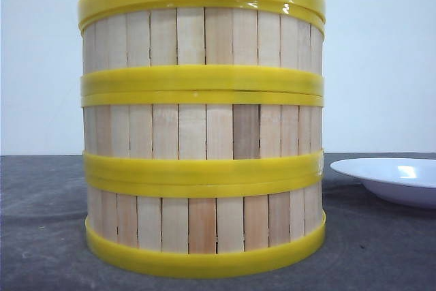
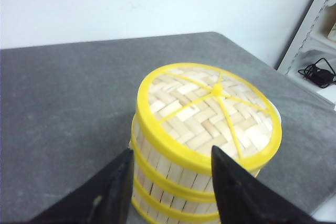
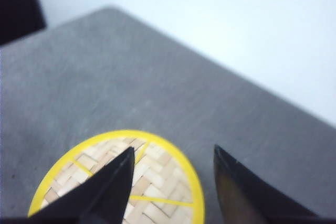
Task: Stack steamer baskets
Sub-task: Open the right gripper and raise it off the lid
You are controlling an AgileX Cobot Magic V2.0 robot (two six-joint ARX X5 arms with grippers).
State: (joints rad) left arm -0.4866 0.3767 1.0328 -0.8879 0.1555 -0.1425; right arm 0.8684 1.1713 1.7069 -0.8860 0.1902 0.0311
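Three steamer baskets stand stacked in one column on the grey table: bottom (image 1: 204, 226), middle (image 1: 204, 131), top (image 1: 204, 35). In the left wrist view the stack (image 2: 178, 179) carries a woven lid (image 2: 210, 114) with a yellow rim and spokes. My left gripper (image 2: 171, 150) is open, a little above and to the side of the stack's upper wall, touching nothing. My right gripper (image 3: 173, 148) is open above the lid (image 3: 157, 182), one finger over the weave and the other past the rim. Neither gripper shows in the front view.
A white plate (image 1: 395, 178) lies on the table to the right of the stack. A white shelf with a black cable (image 2: 317, 74) stands beyond the table's far corner. A dark object (image 3: 18, 6) sits past the table edge.
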